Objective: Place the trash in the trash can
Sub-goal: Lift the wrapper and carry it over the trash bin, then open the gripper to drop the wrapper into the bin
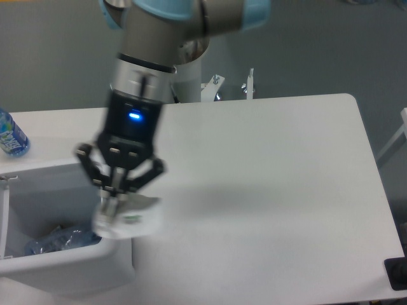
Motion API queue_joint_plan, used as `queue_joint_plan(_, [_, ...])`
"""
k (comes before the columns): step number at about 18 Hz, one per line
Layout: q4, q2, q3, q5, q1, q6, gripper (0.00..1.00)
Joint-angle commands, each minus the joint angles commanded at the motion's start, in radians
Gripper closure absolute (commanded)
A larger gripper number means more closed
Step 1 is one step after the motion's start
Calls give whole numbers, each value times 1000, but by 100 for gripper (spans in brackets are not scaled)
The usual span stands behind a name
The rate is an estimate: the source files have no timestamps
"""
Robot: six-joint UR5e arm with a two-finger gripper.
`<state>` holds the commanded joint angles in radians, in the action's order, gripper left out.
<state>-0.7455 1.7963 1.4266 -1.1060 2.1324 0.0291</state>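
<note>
My gripper [114, 204] is shut on the crumpled white wrapper [130, 221], one piece of the trash. It hangs in the air over the right rim of the white trash can [38, 267] at the lower left. The crushed bluish bottle [60, 241], the other piece of trash, lies on the bottom inside the can. The arm hides the can's right wall and latch.
An uncrushed bottle with a blue label [11, 135] stands at the table's left edge behind the can. The arm's base post [184, 76] rises at the back. A dark object [397, 273] sits beyond the table's lower right corner.
</note>
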Motion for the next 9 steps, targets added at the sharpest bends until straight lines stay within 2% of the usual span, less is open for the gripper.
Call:
queue_joint_plan(1, [0,2,11,2,-15,0,88])
queue_joint_plan(2, [0,2,23,2,-25,2,82])
queue_joint_plan(3, [0,2,38,2,-29,8,70])
queue_joint_plan(4, [2,2,49,2,-31,15,51])
queue_joint_plan(5, [5,8,49,0,-31,31,17])
queue_joint_plan(6, [3,15,49,-3,-31,49,0])
queue_joint_plan(9, [3,18,34,-3,-29,58,0])
